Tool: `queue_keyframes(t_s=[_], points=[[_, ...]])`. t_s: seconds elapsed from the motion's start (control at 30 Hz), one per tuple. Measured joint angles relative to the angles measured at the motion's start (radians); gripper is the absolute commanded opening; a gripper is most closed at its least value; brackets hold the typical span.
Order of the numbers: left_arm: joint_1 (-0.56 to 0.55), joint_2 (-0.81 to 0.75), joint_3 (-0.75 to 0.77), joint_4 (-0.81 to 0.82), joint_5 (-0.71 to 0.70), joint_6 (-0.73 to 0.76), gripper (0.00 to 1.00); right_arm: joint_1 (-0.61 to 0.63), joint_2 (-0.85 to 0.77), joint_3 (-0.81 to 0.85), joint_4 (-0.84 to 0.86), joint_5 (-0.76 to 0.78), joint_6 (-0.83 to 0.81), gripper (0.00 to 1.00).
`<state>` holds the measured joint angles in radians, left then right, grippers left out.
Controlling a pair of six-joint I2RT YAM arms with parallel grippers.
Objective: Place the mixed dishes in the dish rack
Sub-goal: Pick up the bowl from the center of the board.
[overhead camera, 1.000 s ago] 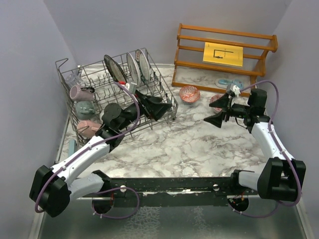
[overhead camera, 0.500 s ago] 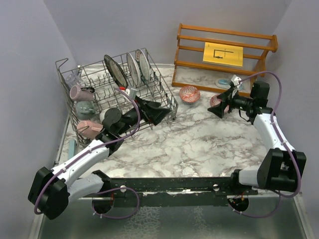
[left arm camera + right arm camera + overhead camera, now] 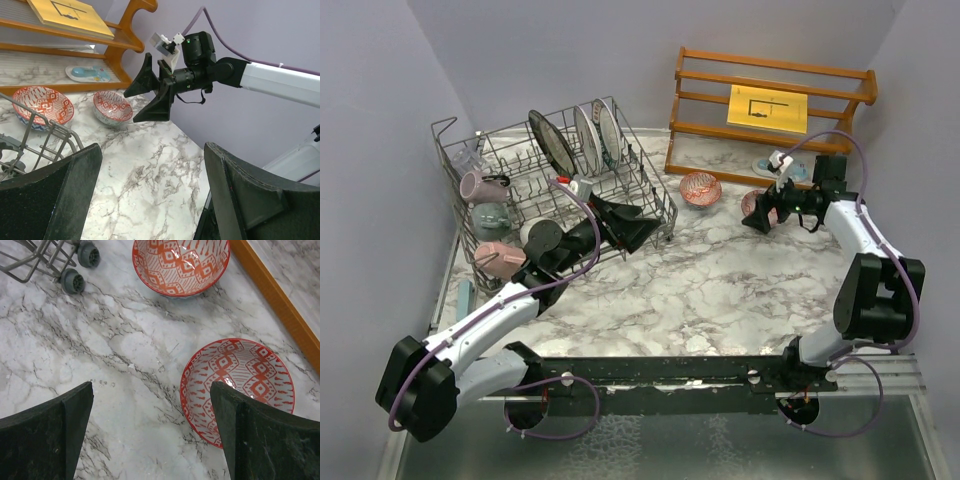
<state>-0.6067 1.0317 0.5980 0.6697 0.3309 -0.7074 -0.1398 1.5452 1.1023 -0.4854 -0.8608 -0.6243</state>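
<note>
Grey metal wire dish rack [image 3: 515, 165] – far left of white marble desk [image 3: 720, 290]; upright plates [image 3: 588, 135] at back, mauve mug [image 3: 480, 186], grey mug [image 3: 492, 217], pink mug [image 3: 498, 258] down its left side. Small red-patterned bowl [image 3: 700, 188] and 2nd red-patterned bowl [image 3: 757, 203] – both on desk, betw. rack and orange wooden shelf [image 3: 770, 70]. Right claw [image 3: 760, 215]: released, spread wide just above 2nd bowl, nothing held. Left claw [image 3: 632, 222]: released, empty, at rack's right end.
</note>
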Motion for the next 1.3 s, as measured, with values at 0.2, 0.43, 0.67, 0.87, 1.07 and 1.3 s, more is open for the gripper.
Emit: queue_keyframes(t_s=[0.2,0.43,0.67,0.87,1.07,1.3], points=[[0.000,-0.008,0.000,0.000,-0.007,0.002,0.85,0.001,0.040,0.034,-0.042,0.048,-0.028,1.00],[0.000,-0.011,0.000,0.000,-0.011,0.003,0.85,0.000,0.069,0.073,-0.043,0.085,0.003,1.00],[0.000,-0.022,0.000,-0.005,-0.017,0.011,0.85,-0.004,0.069,0.073,-0.025,0.116,0.056,1.00],[0.000,-0.032,0.000,-0.005,-0.029,0.021,0.85,-0.030,0.069,0.073,0.001,0.116,0.112,1.00],[0.000,-0.034,0.000,-0.010,-0.034,0.029,0.85,-0.064,0.073,0.063,0.069,0.142,0.211,1.00],[0.000,-0.035,0.000,-0.013,-0.035,0.031,0.85,-0.067,0.081,-0.003,0.179,0.307,0.385,0.97]])
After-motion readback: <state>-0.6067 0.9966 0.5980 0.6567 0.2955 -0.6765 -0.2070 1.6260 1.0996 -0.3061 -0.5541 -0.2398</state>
